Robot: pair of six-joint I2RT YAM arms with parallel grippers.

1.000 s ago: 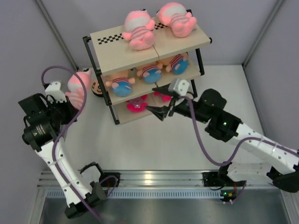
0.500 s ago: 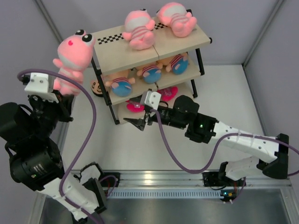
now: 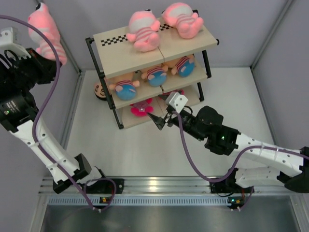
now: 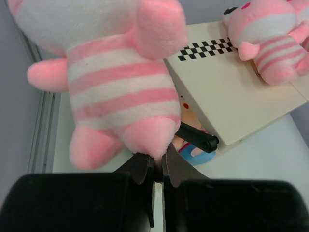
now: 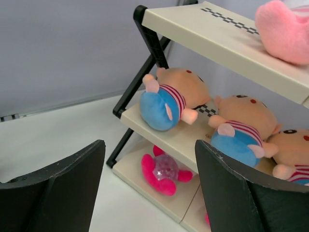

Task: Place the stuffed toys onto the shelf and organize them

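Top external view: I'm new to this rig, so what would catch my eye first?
A pink striped plush looms at upper left, pinched from below by the shut left gripper. On the shelf, two pink plushes lie on the checkered top board, three boy dolls on the middle one. The open right gripper points at the bottom tier.

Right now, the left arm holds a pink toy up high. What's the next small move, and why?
Probably swing the pink toy rightward over the bare left end of the top board. The left jaws are shut on its lower end, it hangs left of the shelf, and two other pink toys fill the board's right part.
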